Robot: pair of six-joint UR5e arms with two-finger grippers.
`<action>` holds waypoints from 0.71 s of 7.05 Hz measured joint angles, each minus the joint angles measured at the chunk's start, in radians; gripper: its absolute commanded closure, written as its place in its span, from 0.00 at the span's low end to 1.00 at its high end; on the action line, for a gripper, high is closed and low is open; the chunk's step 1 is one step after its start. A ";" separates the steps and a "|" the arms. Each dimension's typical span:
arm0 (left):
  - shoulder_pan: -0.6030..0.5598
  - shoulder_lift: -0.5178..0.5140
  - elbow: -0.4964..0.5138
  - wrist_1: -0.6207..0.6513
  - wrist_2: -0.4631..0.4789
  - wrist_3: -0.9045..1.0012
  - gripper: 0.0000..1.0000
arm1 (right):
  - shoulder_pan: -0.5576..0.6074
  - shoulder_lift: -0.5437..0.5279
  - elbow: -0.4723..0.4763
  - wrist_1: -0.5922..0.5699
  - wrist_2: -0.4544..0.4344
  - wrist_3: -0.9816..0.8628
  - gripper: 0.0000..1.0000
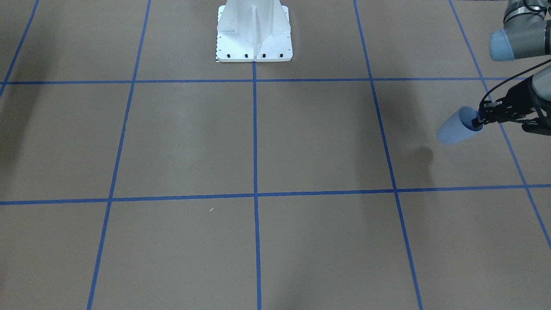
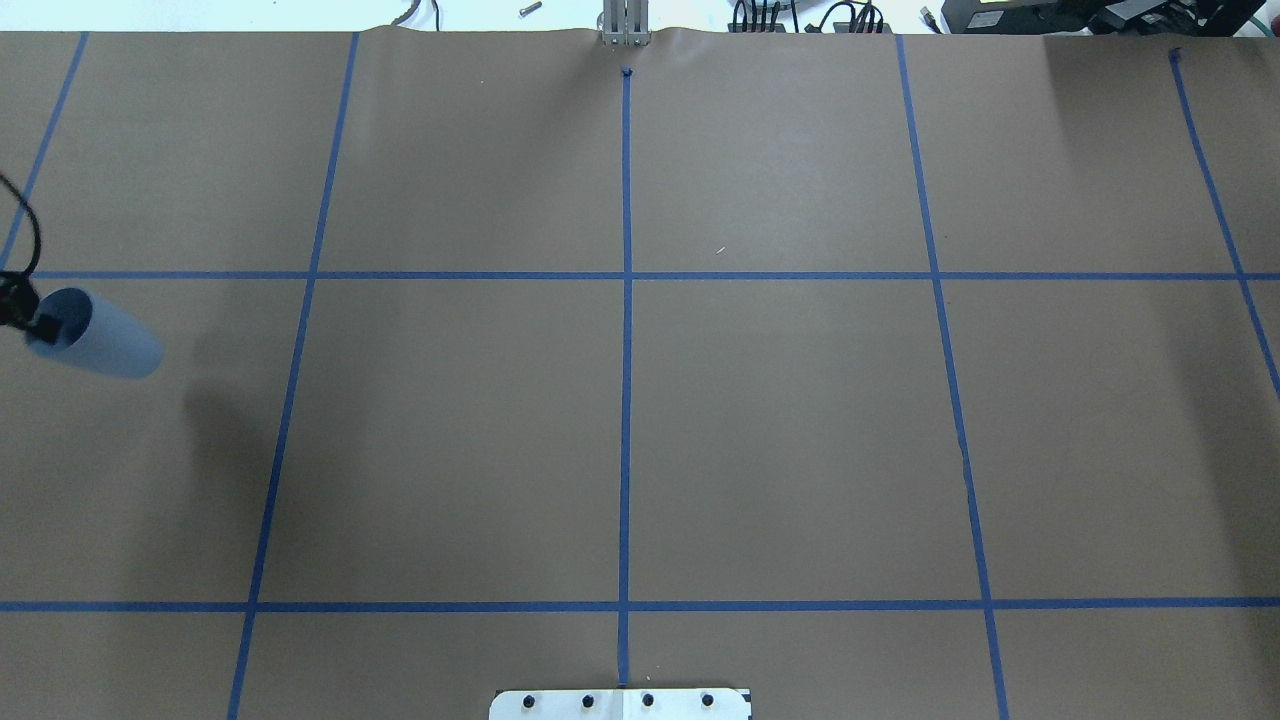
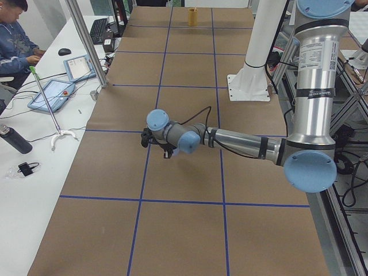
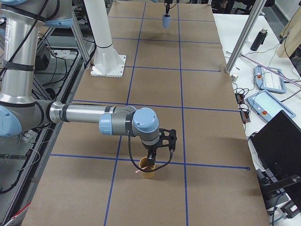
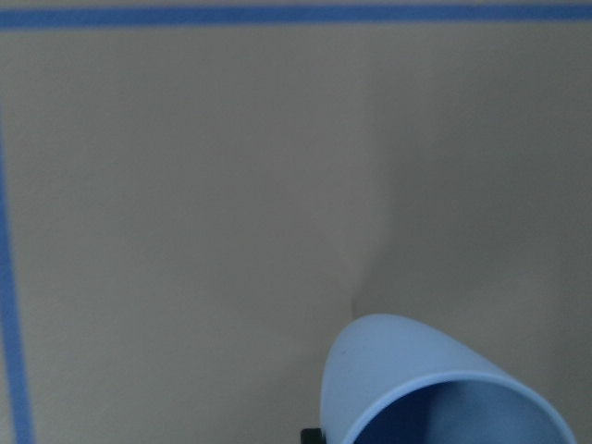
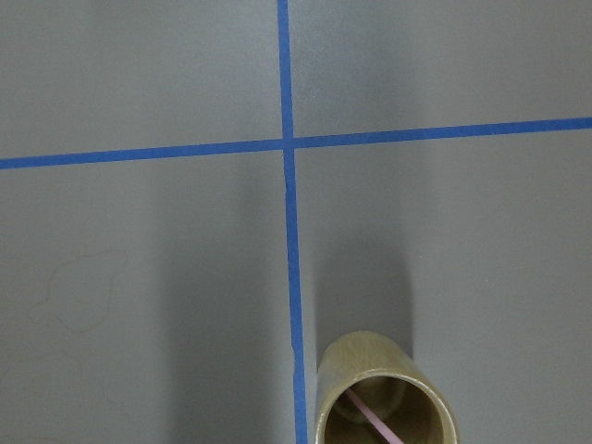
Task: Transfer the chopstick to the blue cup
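The blue cup (image 1: 454, 128) hangs off the table at my left, gripped by its rim. My left gripper (image 1: 478, 122) is shut on that rim, one finger inside the cup. The cup shows at the left edge of the overhead view (image 2: 105, 345), in the left wrist view (image 5: 416, 388) and far off in the exterior right view (image 4: 166, 21). One pale pink chopstick (image 6: 372, 422) leans inside a tan cup (image 6: 379, 388) standing on the table. My right gripper (image 4: 152, 159) hovers just above that tan cup (image 4: 148, 170); it is open.
The white robot base (image 1: 254, 34) stands at the table's middle edge. Blue tape lines (image 2: 626, 350) divide the brown table into squares. A metal post (image 3: 86, 40), tablets and a seated operator (image 3: 14, 34) are on the side bench.
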 measured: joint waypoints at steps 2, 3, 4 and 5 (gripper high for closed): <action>0.094 -0.272 -0.003 0.120 0.052 -0.219 1.00 | -0.001 0.001 -0.003 0.000 0.006 0.000 0.00; 0.176 -0.384 -0.004 0.139 0.123 -0.355 1.00 | -0.001 0.002 -0.006 -0.001 0.014 0.000 0.00; 0.268 -0.491 0.001 0.166 0.210 -0.474 1.00 | -0.001 0.006 -0.009 0.000 0.019 -0.001 0.00; 0.355 -0.601 0.018 0.231 0.301 -0.558 1.00 | -0.001 0.013 -0.013 0.000 0.021 -0.001 0.00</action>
